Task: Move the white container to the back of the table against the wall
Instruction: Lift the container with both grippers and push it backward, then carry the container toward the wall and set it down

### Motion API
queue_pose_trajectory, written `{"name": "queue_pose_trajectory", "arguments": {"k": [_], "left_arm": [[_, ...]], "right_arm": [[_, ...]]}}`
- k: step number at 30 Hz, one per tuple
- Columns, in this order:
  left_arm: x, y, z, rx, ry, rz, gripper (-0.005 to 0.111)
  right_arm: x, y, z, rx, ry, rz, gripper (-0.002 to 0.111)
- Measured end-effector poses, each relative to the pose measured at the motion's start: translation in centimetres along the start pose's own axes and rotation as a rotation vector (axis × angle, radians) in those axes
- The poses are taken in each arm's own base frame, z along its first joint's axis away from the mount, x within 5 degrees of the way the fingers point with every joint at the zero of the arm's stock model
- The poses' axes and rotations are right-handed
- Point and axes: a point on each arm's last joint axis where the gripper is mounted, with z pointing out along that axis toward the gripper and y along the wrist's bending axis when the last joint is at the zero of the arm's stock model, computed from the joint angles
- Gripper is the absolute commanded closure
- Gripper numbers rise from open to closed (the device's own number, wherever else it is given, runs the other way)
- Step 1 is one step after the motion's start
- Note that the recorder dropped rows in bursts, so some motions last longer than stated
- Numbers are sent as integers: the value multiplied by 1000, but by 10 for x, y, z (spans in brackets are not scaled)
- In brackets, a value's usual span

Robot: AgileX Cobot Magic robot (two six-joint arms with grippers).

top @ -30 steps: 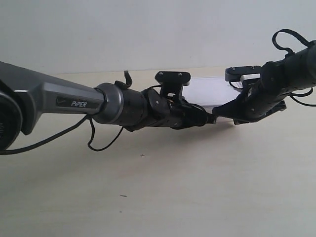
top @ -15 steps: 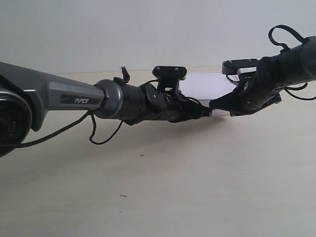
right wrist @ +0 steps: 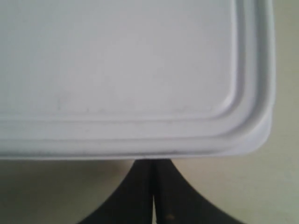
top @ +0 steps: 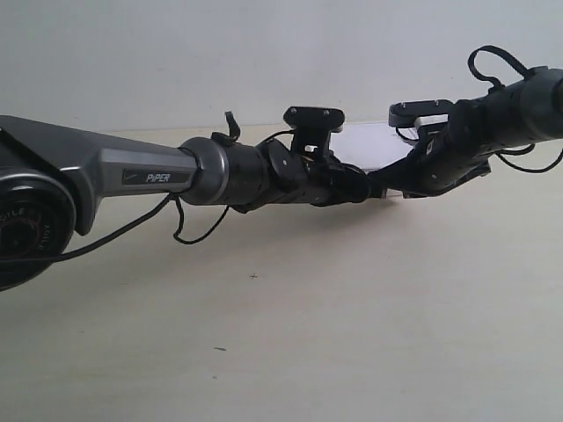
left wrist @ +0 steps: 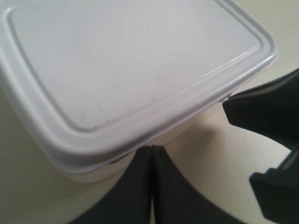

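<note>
Item one: a shallow white plastic container (top: 369, 148) with rounded corners and a flat, rimmed snap-on lid. We find it right of centre in the upper part of the exterior view, lying flat on the table between the two arm ends. Its far edge is just beside the line where table and wall meet. We cannot tell whether it touches the wall.

Item two: the left gripper (left wrist: 152, 149), black. Its two fingers are pressed flat together with no gap and grasp nothing. The joined tips sit against the container's long side wall, just under the lid's rim.

Item three: the right gripper (right wrist: 153, 164), black. Its fingers are likewise pressed together on nothing, and the tips run in under the overhanging lid rim near a rounded corner. We cannot see the contact itself. The left wrist view also shows this gripper, its tip at the container's corner.

Item four: the grey arm at the exterior view's left (top: 158, 176), lettered PiPER, which reaches across the middle of the frame.

Item five: the black arm at the exterior view's right (top: 493, 123), which enters from the upper right with looped cables.

Item six: the pale cream wood-grain table (top: 308, 343), which carries a few dark specks (top: 253, 277).

Item seven: the plain grey-white wall (top: 264, 53), which fills the top of the frame.
</note>
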Motion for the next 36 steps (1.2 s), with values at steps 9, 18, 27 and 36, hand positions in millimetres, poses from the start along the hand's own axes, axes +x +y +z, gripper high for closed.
{"name": "queue_pose_trajectory", "arguments": {"k": [9, 18, 27, 36], "left_arm": [[-7, 15, 0, -28, -20, 4, 107], [-11, 26, -1, -55, -43, 0, 107], [-7, 23, -1, -26, 4, 99, 107], [-2, 21, -1, 6, 55, 180, 107]], "right_arm": [[-18, 1, -1, -3, -33, 12, 108], [-18, 3, 16, -18, -13, 46, 108], [-17, 8, 19, -71, -13, 78, 108], [-35, 12, 13, -113, -81, 98, 108]]}}
